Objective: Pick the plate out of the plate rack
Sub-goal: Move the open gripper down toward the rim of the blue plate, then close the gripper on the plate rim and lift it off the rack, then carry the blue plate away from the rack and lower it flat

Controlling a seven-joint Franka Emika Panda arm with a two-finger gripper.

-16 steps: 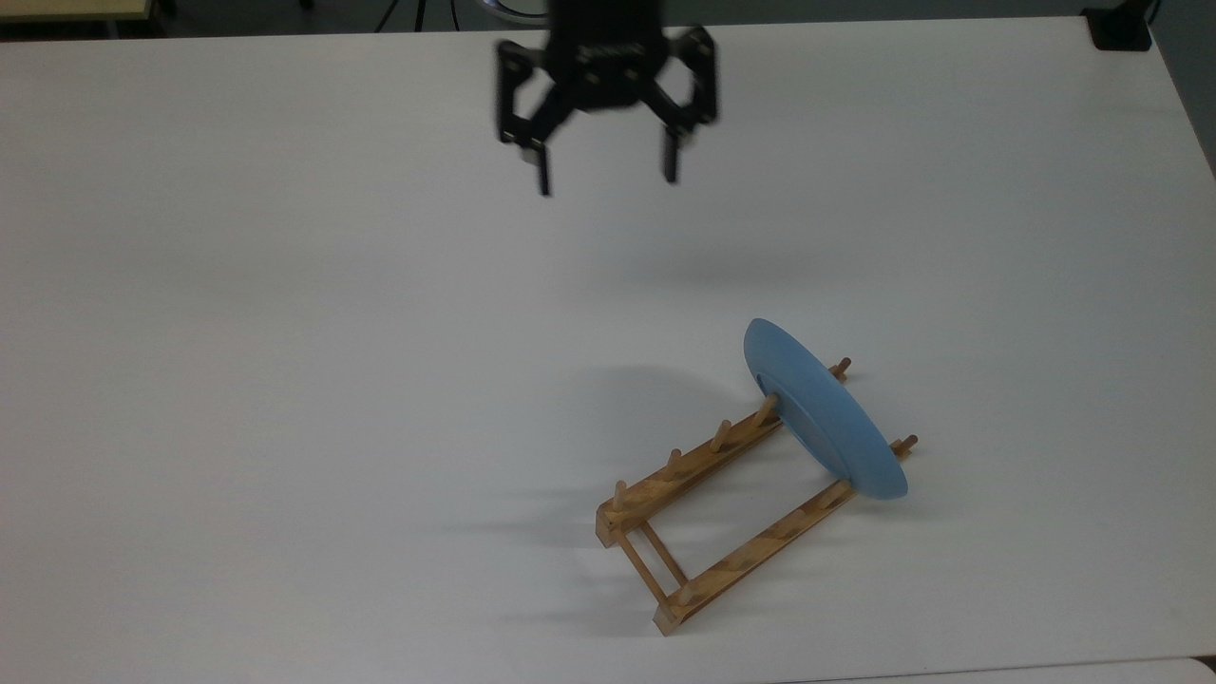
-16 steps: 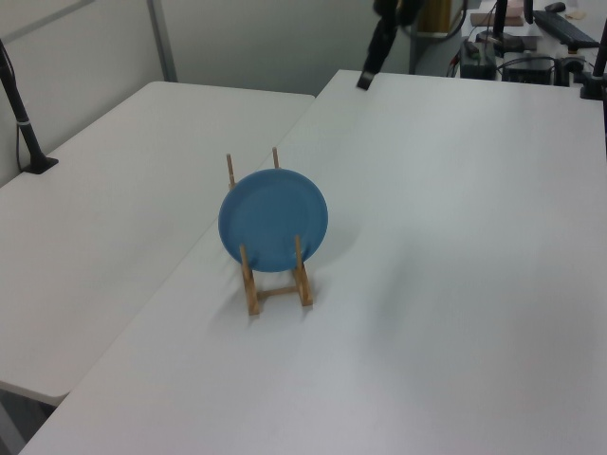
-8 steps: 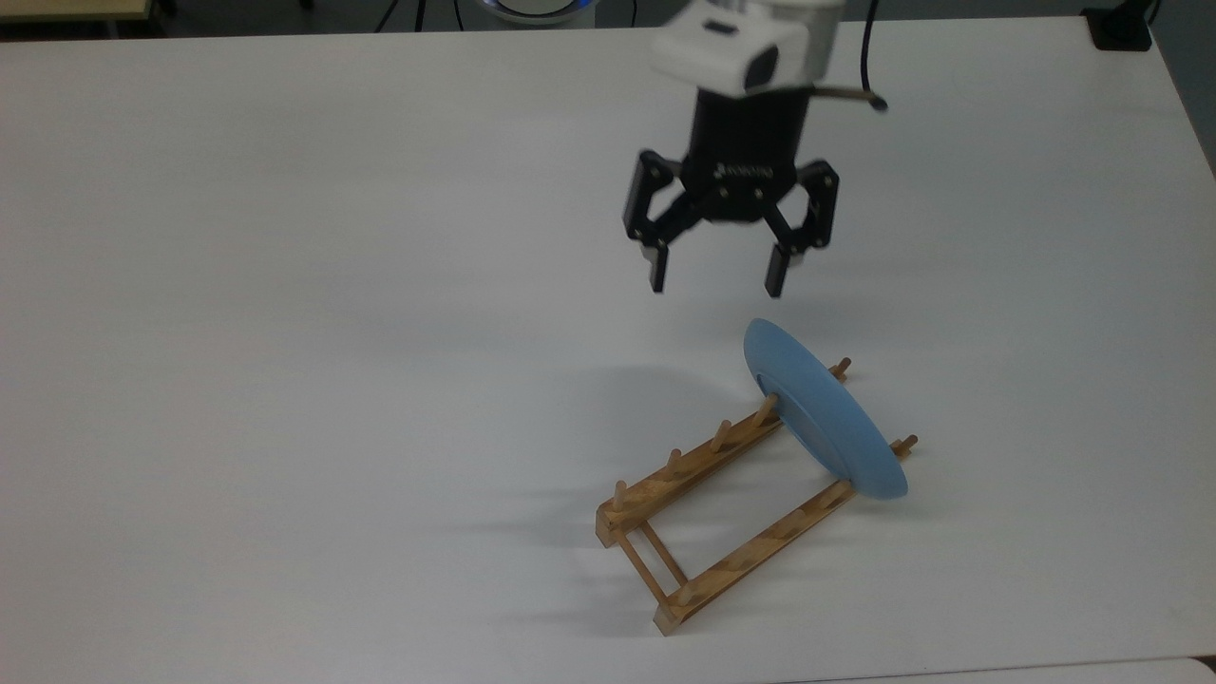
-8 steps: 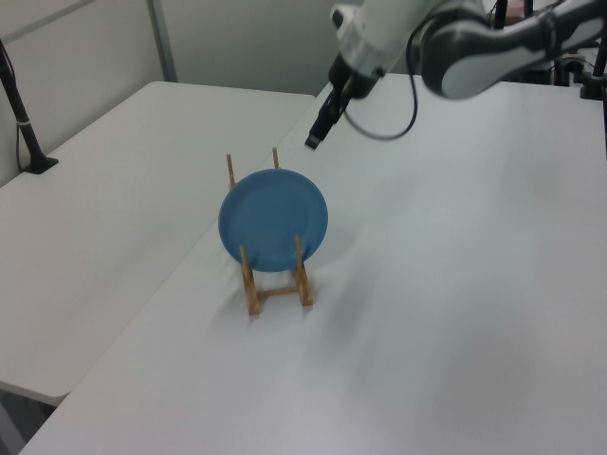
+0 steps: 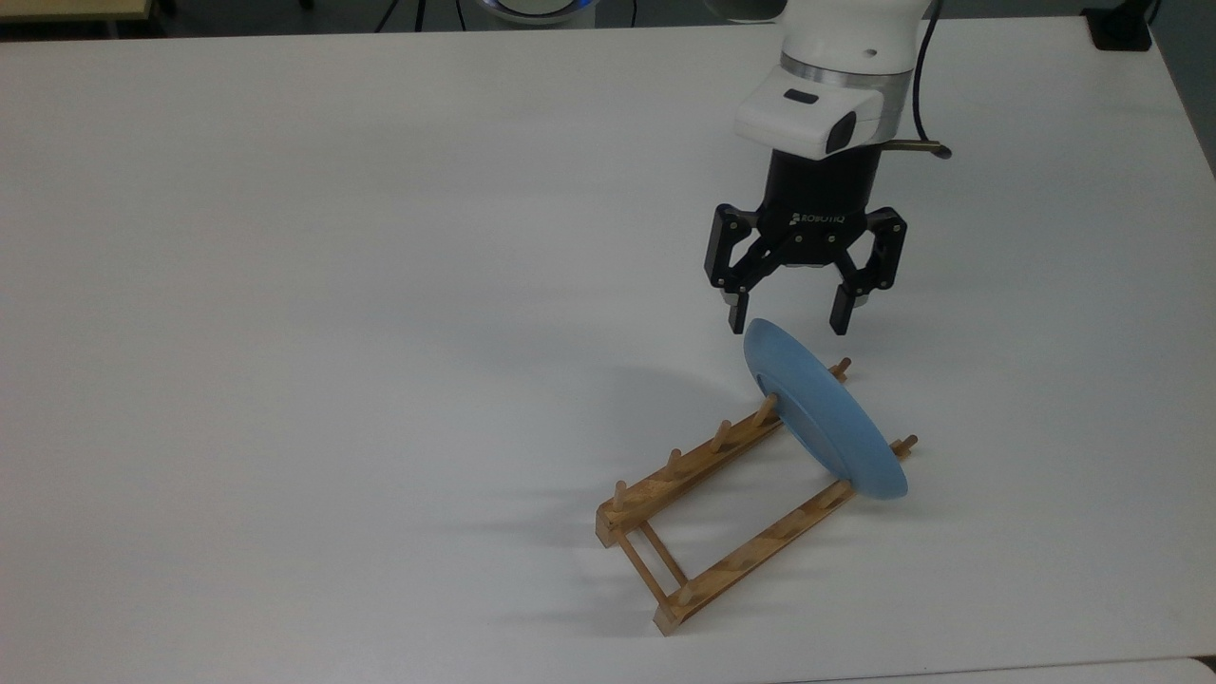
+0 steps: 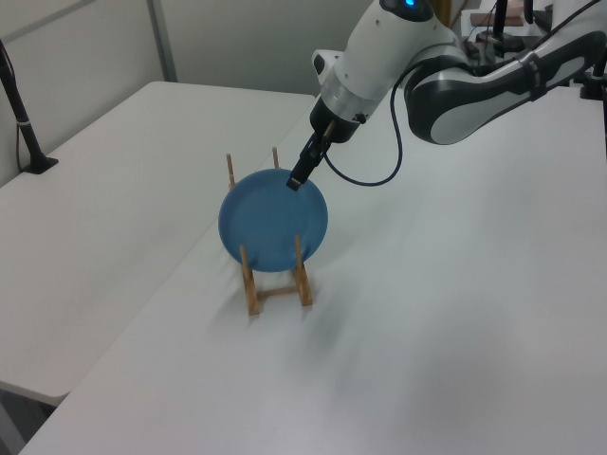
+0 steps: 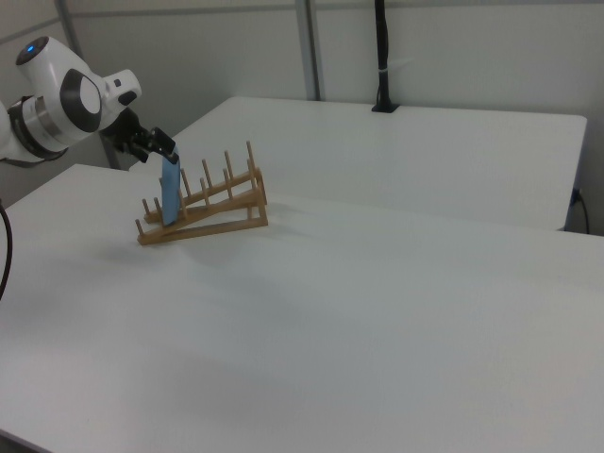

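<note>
Plate: a light-blue round plate is seen standing on edge in the lower right of the top view, held between the pegs near one end of the rack. In the left view the plate is shown face-on at centre left; in the right view it is seen edge-on at upper left.

Rack: a light-brown wooden rack with two long rails and upright pegs is laid on the table, running from the lower centre of the top view up toward the right. The plate is seated at its upper-right end in the top view; the other slots are left unfilled. In the left view the rack is seen end-on beneath the plate, and in the right view the rack is spread to the right of the plate.

Claw: the black claw is held with its two fingers spread apart, gripping nothing. In the top view the fingertips are placed on either side of the plate's top edge, just above it in the frame. In the left view the claw is seen at the plate's upper rim; whether it is touched cannot be told. In the right view the claw is placed just above the plate's upper edge.

Arm: a white arm is seen entering from the top right of the top view.

Table: a white table is laid under everything.
</note>
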